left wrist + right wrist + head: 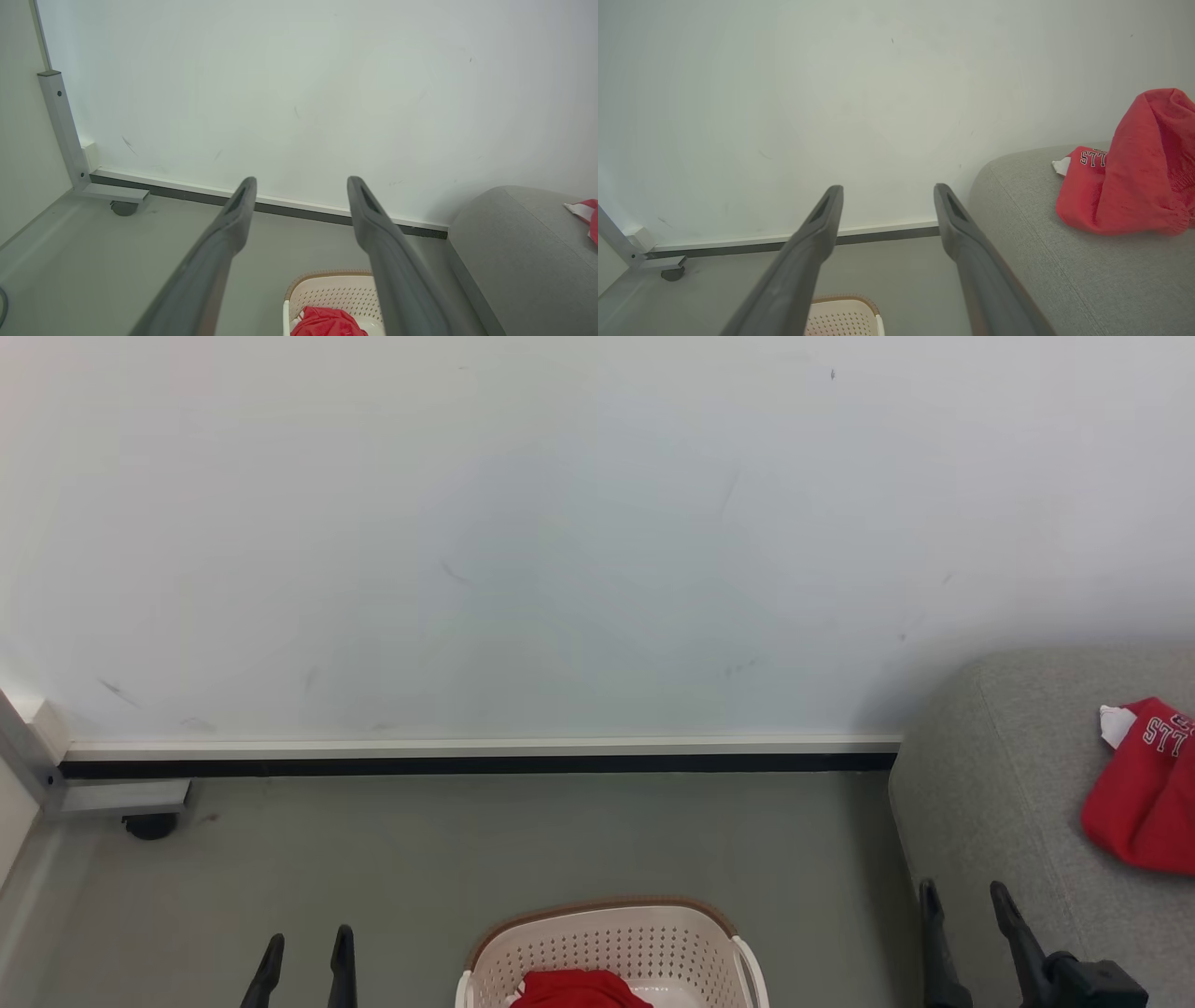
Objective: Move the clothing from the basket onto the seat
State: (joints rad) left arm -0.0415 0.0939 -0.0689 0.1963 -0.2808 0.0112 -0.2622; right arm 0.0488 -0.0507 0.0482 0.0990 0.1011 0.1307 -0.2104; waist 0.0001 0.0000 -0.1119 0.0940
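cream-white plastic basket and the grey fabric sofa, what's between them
Only bare grey floor lies between the cream-white holed basket and the grey upholstered sofa, as the head view shows.

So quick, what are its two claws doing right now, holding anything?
Left gripper: open, holding nothing.
Right gripper: open, holding nothing.

Red clothing [1125, 186] lying on the seat [1064, 280] near its wall-side edge, white dark-outlined block lettering [1093, 158], upside down, partly lost in folds, last letters resembling "LLS", rest unreadable
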